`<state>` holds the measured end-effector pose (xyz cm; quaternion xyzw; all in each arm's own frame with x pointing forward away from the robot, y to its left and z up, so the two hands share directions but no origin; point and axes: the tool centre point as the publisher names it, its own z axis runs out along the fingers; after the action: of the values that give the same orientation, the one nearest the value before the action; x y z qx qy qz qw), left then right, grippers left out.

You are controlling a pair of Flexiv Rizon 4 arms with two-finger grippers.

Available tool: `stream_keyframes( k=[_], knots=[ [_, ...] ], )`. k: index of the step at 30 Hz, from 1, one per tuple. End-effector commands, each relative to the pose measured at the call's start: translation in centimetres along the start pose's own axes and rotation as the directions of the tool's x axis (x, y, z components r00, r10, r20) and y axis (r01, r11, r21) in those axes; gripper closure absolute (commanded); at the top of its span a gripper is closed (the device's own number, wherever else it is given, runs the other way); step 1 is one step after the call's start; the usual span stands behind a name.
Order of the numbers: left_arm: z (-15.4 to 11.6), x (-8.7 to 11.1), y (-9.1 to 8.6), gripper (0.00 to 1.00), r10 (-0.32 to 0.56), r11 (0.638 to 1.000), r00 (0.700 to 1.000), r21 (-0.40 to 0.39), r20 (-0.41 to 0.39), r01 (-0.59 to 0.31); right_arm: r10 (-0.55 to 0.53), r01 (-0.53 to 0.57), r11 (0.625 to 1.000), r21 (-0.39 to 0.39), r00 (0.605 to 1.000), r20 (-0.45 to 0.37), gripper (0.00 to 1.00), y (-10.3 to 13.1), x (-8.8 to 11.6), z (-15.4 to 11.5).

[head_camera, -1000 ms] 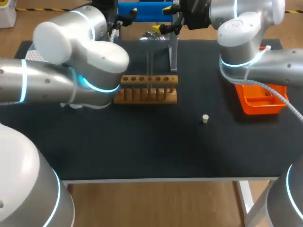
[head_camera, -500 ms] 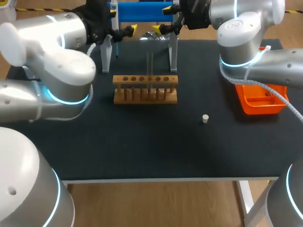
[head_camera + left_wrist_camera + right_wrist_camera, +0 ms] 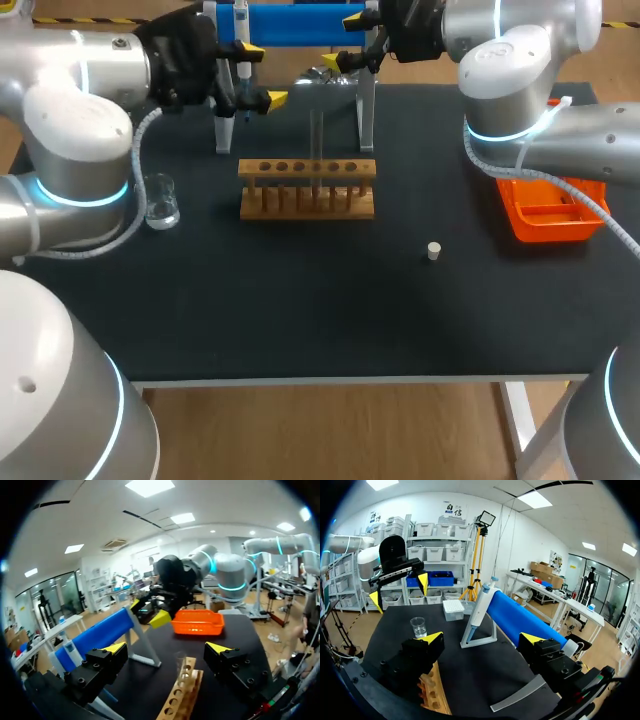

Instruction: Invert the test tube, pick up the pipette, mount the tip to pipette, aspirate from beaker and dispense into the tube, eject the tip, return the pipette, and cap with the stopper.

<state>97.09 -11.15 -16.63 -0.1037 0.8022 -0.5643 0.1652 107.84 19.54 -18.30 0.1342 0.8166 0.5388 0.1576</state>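
Black table (image 3: pixel 300 310). My left gripper (image 3: pixel 262 74) swung round near pipette (image 3: pixel 240 25) at 11 o'clock, fingers spread, not gripping; right gripper (image 3: pixel 345 40) spread too. Tube (image 3: pixel 317 140) upright in rack; pipette pickup likely next.

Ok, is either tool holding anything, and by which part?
Nothing is held: left tool and right tool are both open and empty; the pipette sits on its stand.

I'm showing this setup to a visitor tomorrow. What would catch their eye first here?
Probably the bright orange tray at the table's right edge and the blue bar across the back. In the middle stands the wooden rack with one glass tube upright in it; behind it the left claw and right claw, yellow-tipped, hang open.
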Motion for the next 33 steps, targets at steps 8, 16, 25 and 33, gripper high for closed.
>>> stream_keyframes(
  k=[8, 16, 25, 33],
  knots=[
    [1.9, 0.3, 1.1, 0.00, 0.018, 0.999, 0.919, 0.033, -0.395, -0.005, 0.001, -0.001, 1.000, 0.003, 1.000, -0.002, 0.00, 0.0, -0.1, 0.0],
    [2.9, 1.0, 1.4, 0.00, 0.033, 0.999, 0.925, 0.021, -0.379, -0.027, 0.001, -0.001, 1.000, 0.003, 1.000, -0.002, 0.00, 0.0, -0.1, 0.0],
    [4.1, 1.3, 2.7, 0.00, -0.004, 0.999, 0.945, -0.032, -0.327, -0.007, 0.001, -0.001, 1.000, 0.003, 1.000, -0.002, 0.00, 0.0, -0.1, 0.0],
    [5.9, 1.9, 3.7, 0.00, -0.017, 0.996, 0.946, -0.089, -0.323, -0.012, 0.001, -0.001, 1.000, 0.003, 1.000, -0.002, 0.00, 0.0, -0.1, 0.0]
  ],
)
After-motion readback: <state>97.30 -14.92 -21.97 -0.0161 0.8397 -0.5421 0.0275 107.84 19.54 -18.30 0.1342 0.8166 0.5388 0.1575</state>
